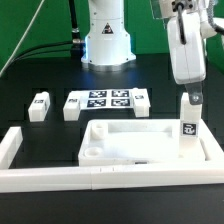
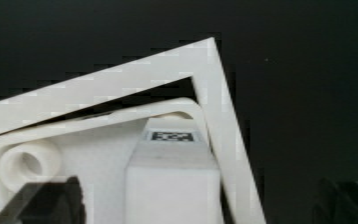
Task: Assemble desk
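The white tray-like tabletop (image 1: 140, 138) lies inside the border frame, with a round corner socket (image 2: 34, 160) showing in the wrist view. One white square leg (image 1: 188, 120) stands upright in the tabletop's corner at the exterior view's right, and its black-and-white tag (image 2: 171, 135) faces the wrist camera. My gripper (image 1: 188, 98) hangs just over the top of this leg (image 2: 167, 175). It (image 2: 194, 208) is open, with a dark finger (image 2: 48, 200) standing clear of the leg's side. Nothing is held.
The long white border frame (image 1: 20, 150) runs round the tabletop's front and sides. The marker board (image 1: 100, 102) lies behind the tabletop. A loose leg (image 1: 40, 105) lies at the exterior view's left, another (image 1: 141, 98) beside the marker board. The robot base (image 1: 105, 40) stands behind.
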